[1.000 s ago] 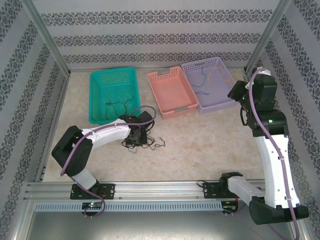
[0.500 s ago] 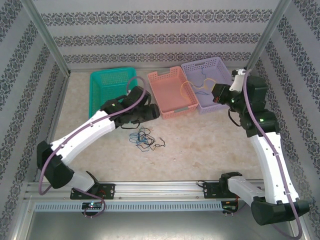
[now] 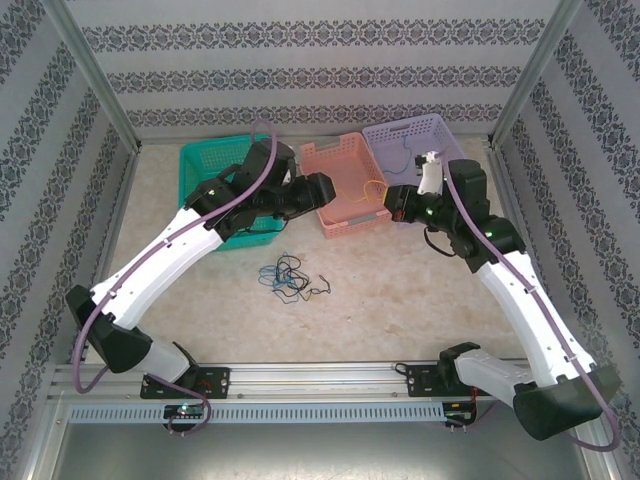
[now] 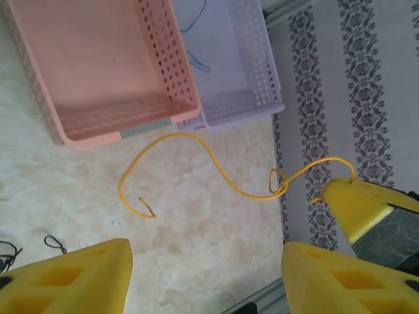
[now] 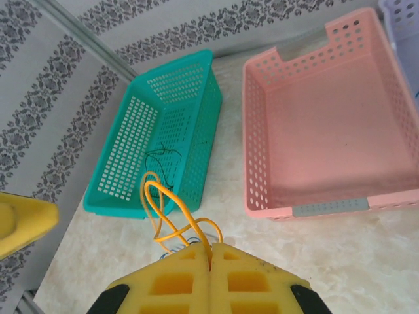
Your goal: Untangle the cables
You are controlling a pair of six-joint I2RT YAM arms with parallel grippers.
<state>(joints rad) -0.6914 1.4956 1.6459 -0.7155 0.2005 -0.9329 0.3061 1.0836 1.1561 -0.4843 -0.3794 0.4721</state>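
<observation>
Two robot arms reach toward the far side of a pale marbled tabletop [image 3: 420,290]. The right end effector [image 5: 211,252] is clenched on a thin yellow cable [image 4: 175,135], pinched between its yellow pads. The cable loops out from its tip and trails leftward in a loose wave in front of the near wall of a pink basket [image 5: 258,131]. The left end effector [image 4: 206,261] is released. Its fingers are spread wide with nothing between them, and it sits just beside the cable's free, hooked end without touching it. A small tangle of black and blue cables [image 3: 288,277] lies on the tabletop nearer the arm bases, well apart from both end effectors. A black cable [image 5: 163,157] lies inside the teal basket [image 5: 196,111] on the left. A blue cable [image 4: 195,23] lies inside the purple basket [image 4: 258,72] on the right.
</observation>
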